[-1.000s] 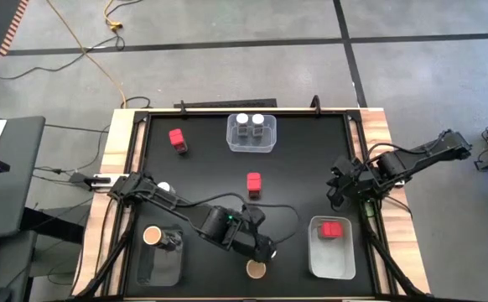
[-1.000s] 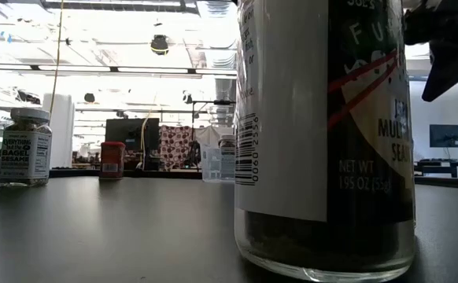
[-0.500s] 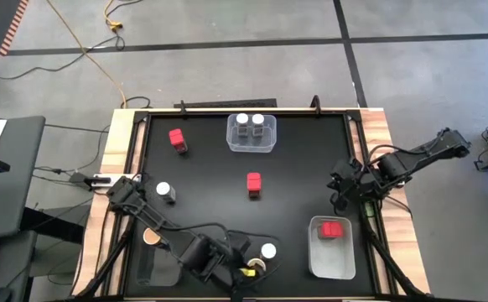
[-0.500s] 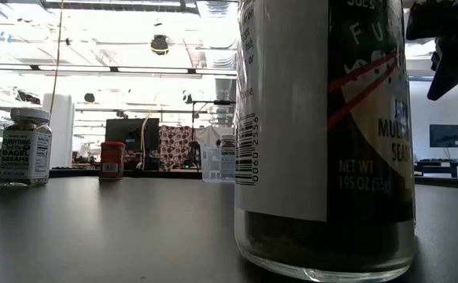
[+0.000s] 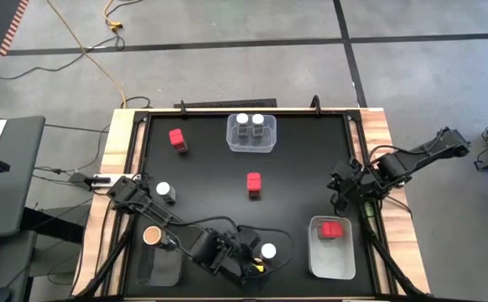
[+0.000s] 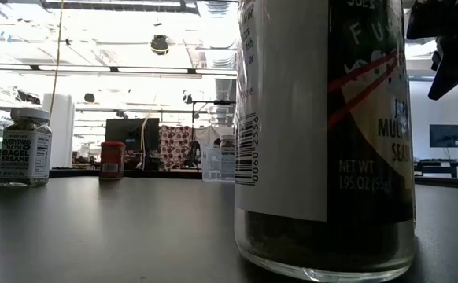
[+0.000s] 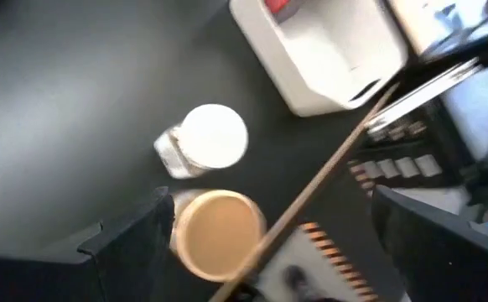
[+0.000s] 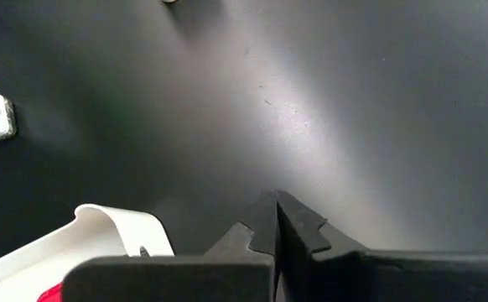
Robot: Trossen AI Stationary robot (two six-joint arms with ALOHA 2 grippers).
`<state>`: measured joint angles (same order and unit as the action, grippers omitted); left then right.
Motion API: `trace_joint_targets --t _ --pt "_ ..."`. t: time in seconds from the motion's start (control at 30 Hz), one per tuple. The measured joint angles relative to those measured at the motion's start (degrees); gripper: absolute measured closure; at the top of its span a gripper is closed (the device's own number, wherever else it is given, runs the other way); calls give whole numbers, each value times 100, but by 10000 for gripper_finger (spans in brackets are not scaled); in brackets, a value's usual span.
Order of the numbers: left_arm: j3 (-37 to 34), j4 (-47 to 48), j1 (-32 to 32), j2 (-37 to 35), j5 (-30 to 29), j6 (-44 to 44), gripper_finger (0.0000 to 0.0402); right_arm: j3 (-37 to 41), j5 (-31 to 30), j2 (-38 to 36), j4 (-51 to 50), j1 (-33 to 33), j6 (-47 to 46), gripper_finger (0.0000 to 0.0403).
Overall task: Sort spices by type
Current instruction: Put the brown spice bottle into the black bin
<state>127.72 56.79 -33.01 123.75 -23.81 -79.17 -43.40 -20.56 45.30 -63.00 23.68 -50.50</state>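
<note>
Left gripper [image 7: 252, 252] fingers [image 7: 135, 235] spread wide, the tan-lidded jar [image 7: 219, 233] between them, white-lidded jar [image 7: 206, 141] just beyond. Glass looks rigid, slick; grip its body below the lid.

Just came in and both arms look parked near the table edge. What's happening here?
The left gripper hangs open over a tan-lid jar at the table's near edge, next to a white-lid jar, not gripping yet. The right gripper waits shut by the right edge. Sorting is partly done: two white-lid jars sit in the far bin, one red box in the right bin. Another tan-lid jar sits in the left bin. Other spices stand loose.
</note>
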Motion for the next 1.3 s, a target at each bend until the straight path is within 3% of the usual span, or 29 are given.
trace_joint_targets --t 0.47,0.77,1.07,1.3 --pt "-5 -317 8 577 279 913 21 -4 -4 2 -133 -19 -46 381" --pt "0 -321 -364 701 24 1321 21 -4 -7 -1 -144 -19 -44 381" --pt "3 -205 -606 766 -649 810 21 -4 -9 1 -149 -19 -5 381" --pt "0 26 -663 765 -856 500 21 -4 -9 2 -149 -19 4 381"
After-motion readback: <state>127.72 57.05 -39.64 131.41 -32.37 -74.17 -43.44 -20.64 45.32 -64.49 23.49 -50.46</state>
